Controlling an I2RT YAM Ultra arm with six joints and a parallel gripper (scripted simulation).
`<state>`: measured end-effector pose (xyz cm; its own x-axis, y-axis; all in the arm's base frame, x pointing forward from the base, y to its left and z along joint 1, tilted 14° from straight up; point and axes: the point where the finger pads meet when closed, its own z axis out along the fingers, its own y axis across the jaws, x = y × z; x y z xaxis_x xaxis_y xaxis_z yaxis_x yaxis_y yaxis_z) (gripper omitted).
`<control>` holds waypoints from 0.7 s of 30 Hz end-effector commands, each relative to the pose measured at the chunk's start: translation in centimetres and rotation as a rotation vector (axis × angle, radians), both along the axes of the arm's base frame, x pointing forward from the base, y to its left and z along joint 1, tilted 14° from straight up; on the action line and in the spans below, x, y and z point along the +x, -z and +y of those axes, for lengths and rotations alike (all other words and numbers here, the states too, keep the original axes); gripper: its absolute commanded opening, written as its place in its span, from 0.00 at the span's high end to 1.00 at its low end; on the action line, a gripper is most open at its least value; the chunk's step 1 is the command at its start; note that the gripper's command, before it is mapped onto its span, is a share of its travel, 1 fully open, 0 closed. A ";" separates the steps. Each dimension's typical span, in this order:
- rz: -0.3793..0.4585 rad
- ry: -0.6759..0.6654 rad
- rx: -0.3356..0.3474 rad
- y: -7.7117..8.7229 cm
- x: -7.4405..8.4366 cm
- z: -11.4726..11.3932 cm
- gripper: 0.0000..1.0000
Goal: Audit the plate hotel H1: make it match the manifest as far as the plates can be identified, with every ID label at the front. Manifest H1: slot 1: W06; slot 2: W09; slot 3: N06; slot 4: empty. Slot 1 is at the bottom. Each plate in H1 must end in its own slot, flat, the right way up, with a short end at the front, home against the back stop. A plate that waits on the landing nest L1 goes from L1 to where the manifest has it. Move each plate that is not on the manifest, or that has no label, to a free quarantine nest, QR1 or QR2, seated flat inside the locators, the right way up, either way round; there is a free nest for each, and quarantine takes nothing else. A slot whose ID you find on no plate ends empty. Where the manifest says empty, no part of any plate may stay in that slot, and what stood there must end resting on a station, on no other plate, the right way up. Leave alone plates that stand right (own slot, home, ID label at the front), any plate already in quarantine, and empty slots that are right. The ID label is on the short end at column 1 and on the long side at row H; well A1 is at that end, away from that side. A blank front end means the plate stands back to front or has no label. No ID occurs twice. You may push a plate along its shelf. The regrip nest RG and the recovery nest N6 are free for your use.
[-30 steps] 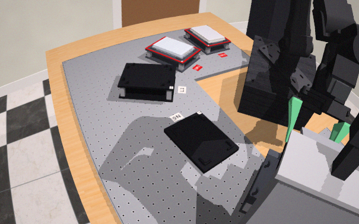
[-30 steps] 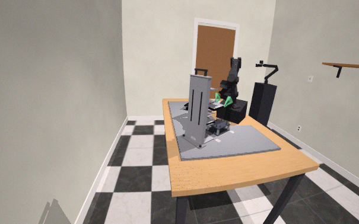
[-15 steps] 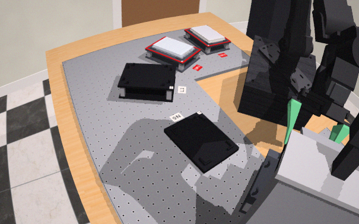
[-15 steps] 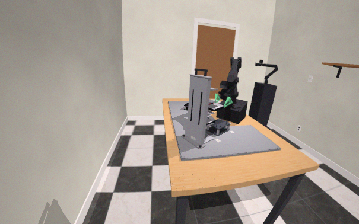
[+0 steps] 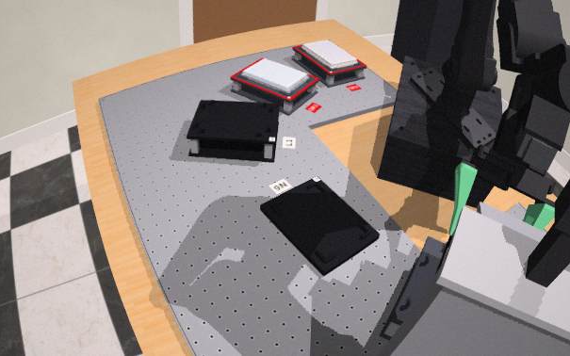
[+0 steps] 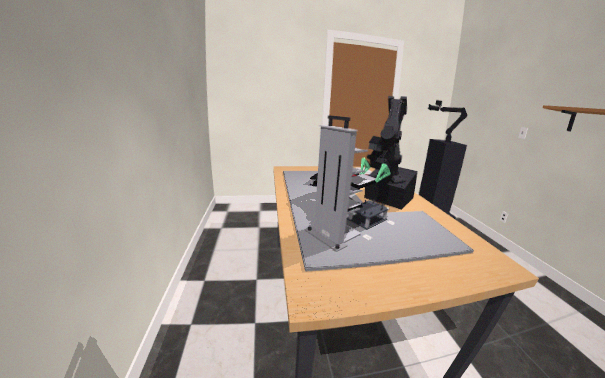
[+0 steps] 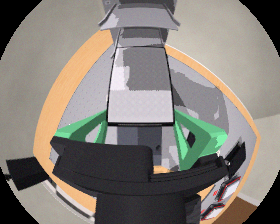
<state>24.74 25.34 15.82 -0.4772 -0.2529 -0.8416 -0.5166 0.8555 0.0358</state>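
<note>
My gripper is shut on a plate with a pale grey top and a dark rim, one finger against each long side near its short end. The plate looks level, at mid-height in front of the hotel H1. No label can be read on its near end. The hotel's shelves are mostly hidden, so its other plates cannot be identified. The landing nest L1 bears no plate. White plates sit in two red-rimmed quarantine nests, the nearer nest and the farther nest.
The low black nest N6 bears no plate. Another raised dark nest stands low beside the hotel. A black handle tops the hotel. The arm's black base block stands behind the gripper.
</note>
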 end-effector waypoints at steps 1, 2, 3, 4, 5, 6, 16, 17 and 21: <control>-0.039 -0.002 0.052 -2.3 0.7 0.8 0.14; -0.031 0.000 0.039 -1.8 0.9 0.9 0.14; -0.031 0.002 0.039 -1.8 1.0 0.8 0.14; -0.031 0.002 0.039 -1.7 1.1 0.9 0.14; -0.031 0.002 0.038 -1.7 1.1 0.9 0.14; -0.031 0.000 0.039 -1.7 1.1 1.0 0.14; -0.031 0.001 0.039 -1.7 1.7 1.3 0.14; -0.031 0.001 0.039 -1.7 1.7 1.3 0.14; -0.031 0.001 0.039 -1.7 2.0 1.4 0.14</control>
